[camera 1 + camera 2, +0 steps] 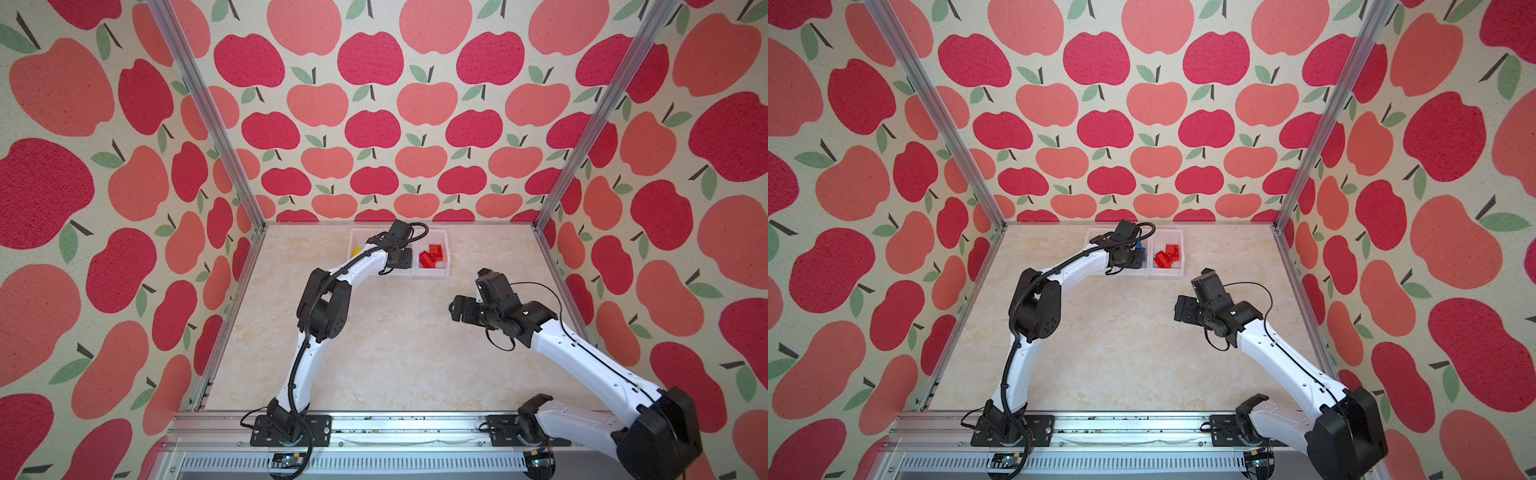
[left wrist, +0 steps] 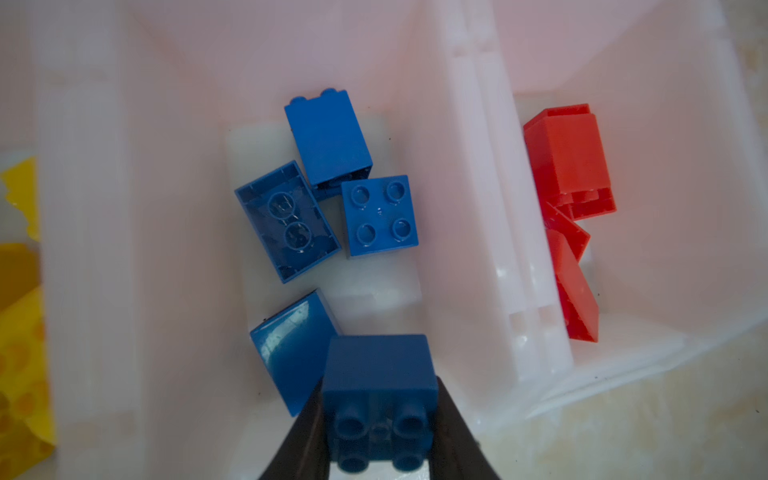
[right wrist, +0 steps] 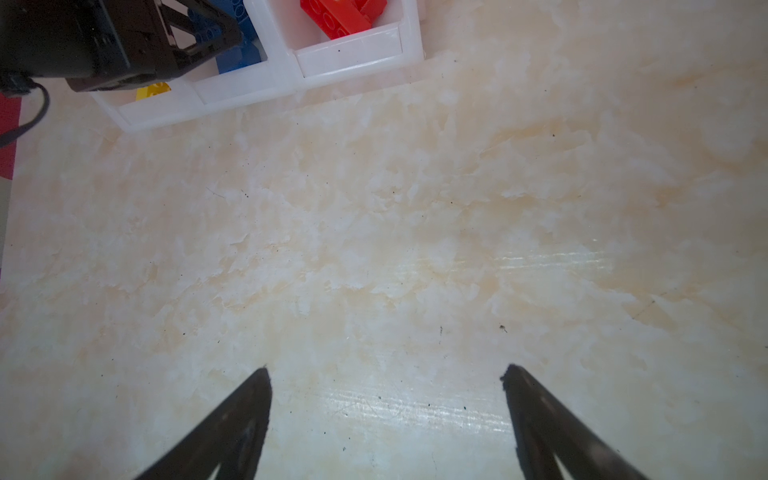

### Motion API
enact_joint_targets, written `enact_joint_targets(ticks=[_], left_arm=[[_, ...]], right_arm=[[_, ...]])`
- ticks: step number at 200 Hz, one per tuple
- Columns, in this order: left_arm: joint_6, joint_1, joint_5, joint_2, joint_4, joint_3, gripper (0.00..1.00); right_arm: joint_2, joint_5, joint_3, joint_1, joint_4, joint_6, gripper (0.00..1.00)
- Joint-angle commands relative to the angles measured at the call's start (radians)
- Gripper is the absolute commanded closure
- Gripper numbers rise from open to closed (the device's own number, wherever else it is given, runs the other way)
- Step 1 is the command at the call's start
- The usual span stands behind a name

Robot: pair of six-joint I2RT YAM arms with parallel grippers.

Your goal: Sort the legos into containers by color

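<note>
**Left hand.** The left hand (image 2: pixel 380 399) is partly closed on a square blue brick (image 2: pixel 376 361). Its two dark fingers (image 2: pixel 309 424) press on opposite sides of the brick, and the studs face the wrist camera. In both top views the hand (image 1: pixel 397 257) (image 1: pixel 1125 257) is reached over the row of bins at the far edge of the counter (image 3: pixel 374 208). The held brick hangs over the near end of the middle bin (image 2: pixel 187 208). Whether it touches the brick below it cannot be told.

**Right hand.** The right hand (image 3: pixel 385 374) has its fingers spread wide with nothing between them. It is over bare counter, nearer the front than the bins and apart from them (image 1: pixel 455 309) (image 1: pixel 1179 309).

**Bins.** Three white translucent bins (image 3: pixel 349 58) stand joined side by side.
- Middle bin: four loose blue bricks (image 2: pixel 380 216). One is square with studs up, an oblong one (image 2: pixel 286 220) lies hollow side up, and two lie on their sides.
- Right-hand bin (image 1: pixel 432 272): red bricks (image 2: pixel 569 162) in a loose heap (image 1: pixel 432 255).
- Left-hand bin: yellow bricks (image 2: pixel 20 332), mostly hidden by the left arm in the top views, with a small part showing (image 1: pixel 356 251).

**Counter.** The visible counter surface is a pale marbled finish.
</note>
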Motion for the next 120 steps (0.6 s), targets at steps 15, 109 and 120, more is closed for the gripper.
enact_joint_targets(ticks=[15, 109, 120], left_arm=[[0.03, 0.002, 0.015, 0.032, 0.024, 0.026, 0.77], [0.047, -0.018, -0.033, -0.014, 0.041, 0.011, 0.27], [0.05, -0.021, -0.04, -0.031, 0.051, -0.003, 0.26]], right_arm=[[-0.019, 0.014, -0.011, -0.008, -0.031, 0.016, 0.1], [-0.025, 0.01, -0.009, -0.013, -0.034, 0.012, 0.1], [-0.026, 0.011, -0.008, -0.012, -0.034, 0.012, 0.1]])
